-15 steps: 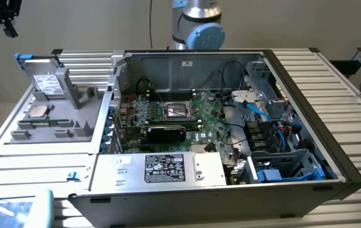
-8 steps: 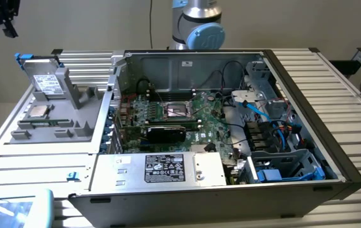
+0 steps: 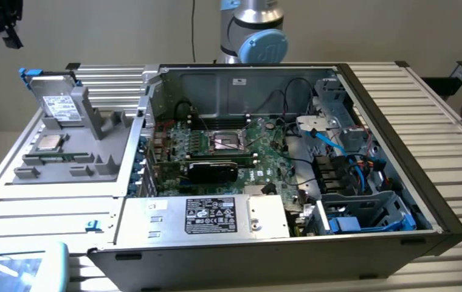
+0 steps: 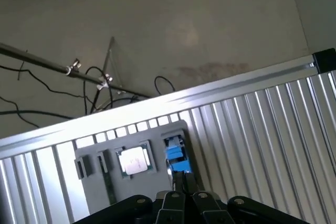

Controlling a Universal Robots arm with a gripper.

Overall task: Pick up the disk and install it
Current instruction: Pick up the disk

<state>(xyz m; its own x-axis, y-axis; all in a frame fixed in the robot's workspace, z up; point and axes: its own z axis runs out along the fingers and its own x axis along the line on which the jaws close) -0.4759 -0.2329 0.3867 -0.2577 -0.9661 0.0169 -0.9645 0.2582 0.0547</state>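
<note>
Wrist view is looking past the gripper (image 4: 181, 179), whose fingers are pressing together on nothing as it is hovering above the grey fixture (image 4: 94, 195). The disk (image 4: 176, 153) is standing in that fixture, its blue frame edge showing beside the CPU chip (image 4: 134, 161). Pick-up seems to be only starting; a grasp is calling for parted fingers lined up over the frame. Exterior view is adding the disk's label face and the open computer case (image 3: 239, 85) beside the fixture.
</note>
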